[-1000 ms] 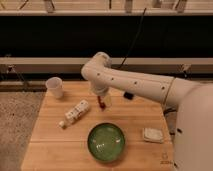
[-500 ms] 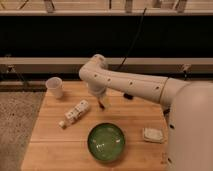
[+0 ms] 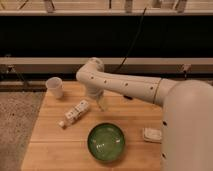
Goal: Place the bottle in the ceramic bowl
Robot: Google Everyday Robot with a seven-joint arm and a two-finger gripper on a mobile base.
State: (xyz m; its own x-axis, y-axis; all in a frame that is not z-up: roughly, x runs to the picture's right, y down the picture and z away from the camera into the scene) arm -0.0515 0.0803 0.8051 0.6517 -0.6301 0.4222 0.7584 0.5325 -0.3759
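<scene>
The bottle (image 3: 76,113) is small and white with a speckled label. It lies on its side on the wooden table (image 3: 50,147), left of centre, cap toward the front left. The ceramic bowl (image 3: 106,142) is glossy green with a paler centre and sits near the table's front edge, with nothing in it. My white arm reaches in from the right. My gripper (image 3: 102,103) hangs low over the table, just right of the bottle's far end and behind the bowl. It is open and holds nothing.
A white paper cup (image 3: 55,87) stands upright at the table's back left corner. A small flat white object (image 3: 151,134) lies to the right of the bowl. My own white body fills the right side of the view. Speckled floor lies left of the table.
My arm has swung left and lower, bringing the gripper closer to the bottle. The small red object near it no longer shows. Bottle, bowl and cup have not moved.
</scene>
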